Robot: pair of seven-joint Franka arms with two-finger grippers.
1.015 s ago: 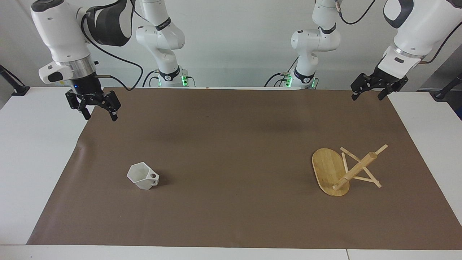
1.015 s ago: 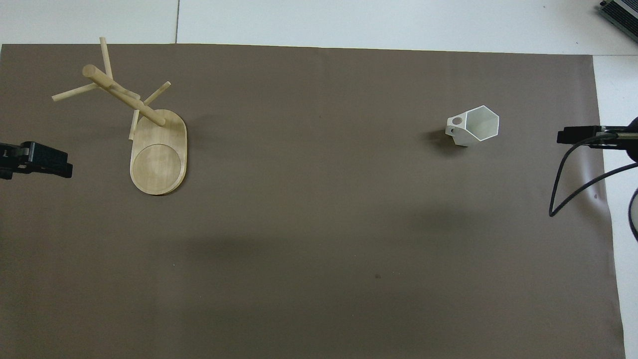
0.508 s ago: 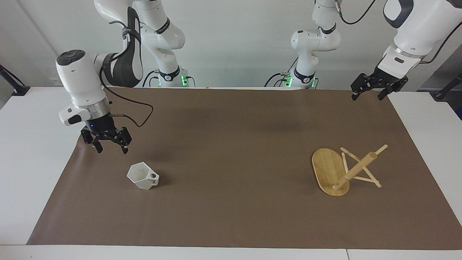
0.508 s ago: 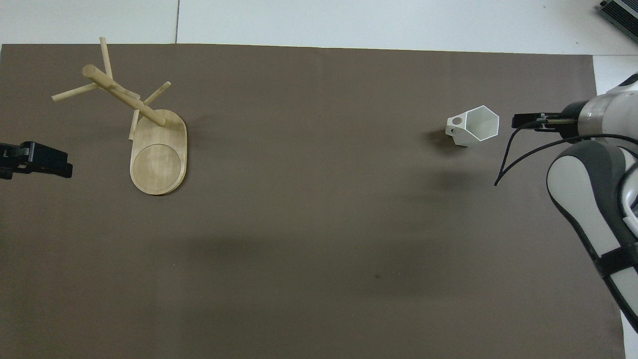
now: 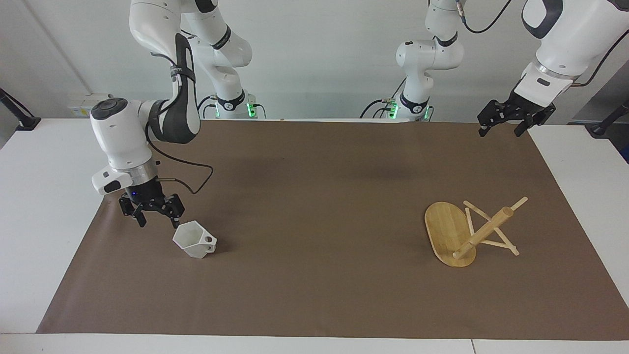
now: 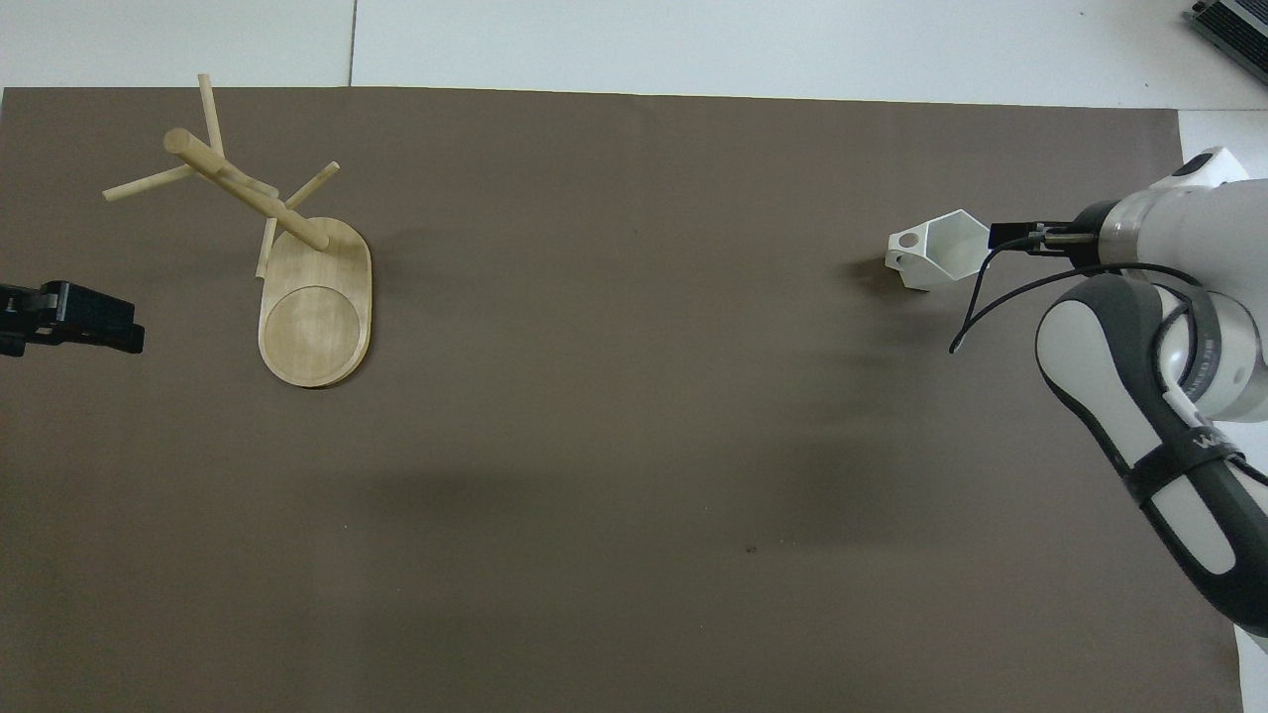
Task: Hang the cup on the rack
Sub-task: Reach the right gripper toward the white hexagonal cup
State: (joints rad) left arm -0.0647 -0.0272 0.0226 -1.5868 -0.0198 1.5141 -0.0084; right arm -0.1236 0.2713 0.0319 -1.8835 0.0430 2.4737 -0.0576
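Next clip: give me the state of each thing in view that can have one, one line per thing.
cup: upright on the brown mat, unheld, mouth facing up.
rack: standing upright, base flat, post vertical, no cup hung.
right gripper: open, low beside the cup's rim.
left gripper: open, waiting over the mat's side.

Robotics lab, test bench setup.
Two white arms bolted at edge of white table (image 5: 29,206), brown paper mat (image 5: 314,196) over it, plain white wall (image 5: 319,49), loose cables, green status LEDs.

A brown paper sheet (image 5: 314,206) covers most of the white table (image 5: 44,206).
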